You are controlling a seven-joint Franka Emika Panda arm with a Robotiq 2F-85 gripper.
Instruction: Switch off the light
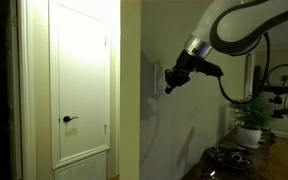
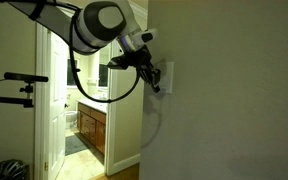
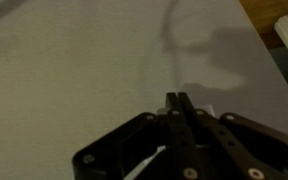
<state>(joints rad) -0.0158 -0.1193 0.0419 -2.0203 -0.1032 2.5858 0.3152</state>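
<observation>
The light switch is a small white upright wall plate (image 1: 157, 78); it also shows in an exterior view (image 2: 165, 76). My gripper (image 1: 168, 84) is at the plate, its fingertips against or just in front of it, as both exterior views show (image 2: 154, 83). In the wrist view the two black fingers (image 3: 177, 100) are pressed together with nothing between them, and a bit of the white plate (image 3: 206, 112) shows just behind them. No lamp is in view. The wall is dimly lit.
A white door (image 1: 82, 85) with a black lever handle (image 1: 70, 119) is past the wall corner. A potted plant (image 1: 250, 118) and dark items sit on a surface low down. A doorway to a room with a wooden cabinet (image 2: 92, 130) opens beside the wall.
</observation>
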